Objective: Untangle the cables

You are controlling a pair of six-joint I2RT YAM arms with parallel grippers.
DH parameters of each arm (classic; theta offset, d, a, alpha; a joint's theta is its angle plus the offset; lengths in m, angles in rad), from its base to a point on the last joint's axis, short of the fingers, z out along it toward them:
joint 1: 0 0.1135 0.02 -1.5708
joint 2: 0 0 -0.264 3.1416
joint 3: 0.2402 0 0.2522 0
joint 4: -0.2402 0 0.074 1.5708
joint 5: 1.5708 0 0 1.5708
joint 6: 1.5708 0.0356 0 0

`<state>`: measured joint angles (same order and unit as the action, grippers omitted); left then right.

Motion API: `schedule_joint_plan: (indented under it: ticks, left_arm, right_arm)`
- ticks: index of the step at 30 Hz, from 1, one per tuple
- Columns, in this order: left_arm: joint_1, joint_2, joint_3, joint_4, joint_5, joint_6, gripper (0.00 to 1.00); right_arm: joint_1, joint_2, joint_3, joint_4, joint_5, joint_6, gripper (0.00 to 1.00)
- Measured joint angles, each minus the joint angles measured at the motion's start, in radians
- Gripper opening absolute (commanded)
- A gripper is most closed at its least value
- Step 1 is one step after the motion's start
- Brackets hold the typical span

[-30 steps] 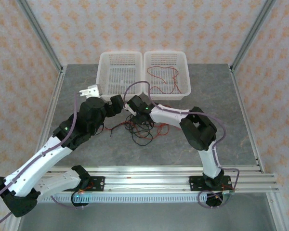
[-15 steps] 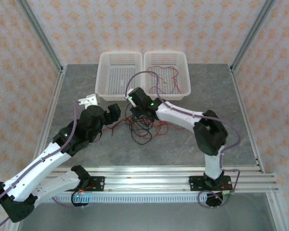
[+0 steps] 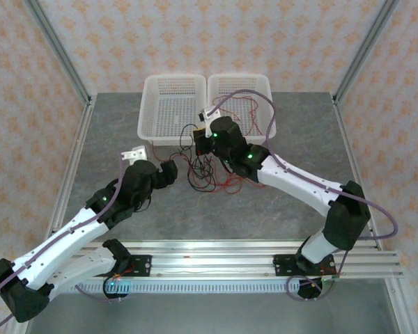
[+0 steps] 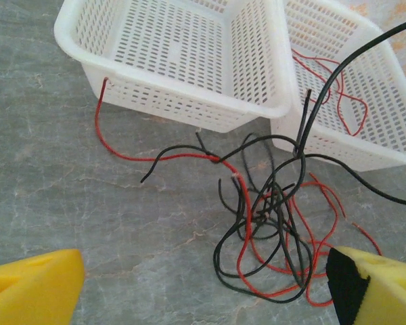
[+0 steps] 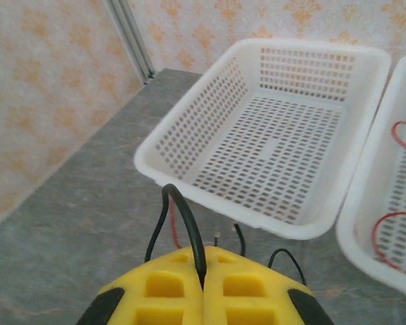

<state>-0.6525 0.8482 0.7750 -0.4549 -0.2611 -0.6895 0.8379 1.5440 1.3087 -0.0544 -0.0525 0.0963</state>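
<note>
Bright, even light; faint shadows, little blur.

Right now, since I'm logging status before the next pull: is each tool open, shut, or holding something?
Left tool: open, holding nothing.
Right tool: shut on a thin black flexible cable.

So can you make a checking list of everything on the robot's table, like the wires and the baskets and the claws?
Surface: grey stone-look table, flat.
Job's things: red and black cable tangle lies on the table in front of two white baskets; left basket holds no cables, right basket holds loose red cables.
Clutter: nothing seen.
Grippers: left gripper open, holding nothing, raised to the left of the tangle; right gripper shut on a black cable, raised near the left basket.
Cables: purple arm cable arches over the right basket.
Surroundings: patterned walls, metal frame posts, rail at the near edge.
</note>
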Motion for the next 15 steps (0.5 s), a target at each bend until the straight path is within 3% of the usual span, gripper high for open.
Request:
schedule_joint_plan:
  ticks: [15]
  left_arm:
    - [0.000,0.106,-0.085,0.351,0.079,0.137,0.93]
  right_arm:
    - [-0.004,-0.131,-0.015,0.060,-0.071,0.343,0.00]
